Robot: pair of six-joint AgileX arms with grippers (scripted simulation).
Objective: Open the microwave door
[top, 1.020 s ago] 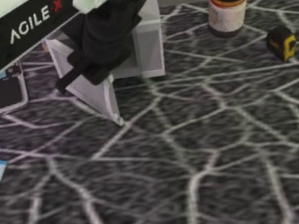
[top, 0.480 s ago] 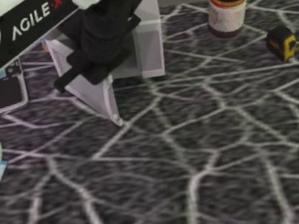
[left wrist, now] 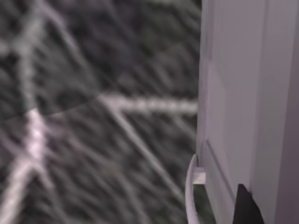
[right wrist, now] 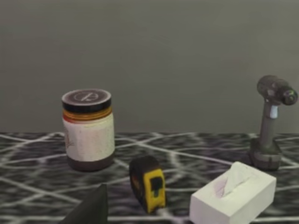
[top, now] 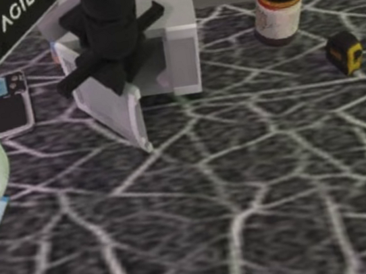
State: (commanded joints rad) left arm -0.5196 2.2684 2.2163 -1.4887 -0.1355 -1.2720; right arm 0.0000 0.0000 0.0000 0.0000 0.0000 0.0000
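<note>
A: Where is the microwave (top: 179,38)?

B: At the far edge of the table, left of centre. It is a small, boxy, light grey oven with a plain top.

A: And the microwave door (top: 117,112)?

B: Swung well open, standing upright and angling out toward the table's near side. A pale handle strip (left wrist: 190,189) runs along its free edge.

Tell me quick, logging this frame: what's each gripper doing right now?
Left gripper: at the microwave door, which is swung open; grip cannot be told.
Right gripper: only a fingertip shows; cannot be told.
</note>
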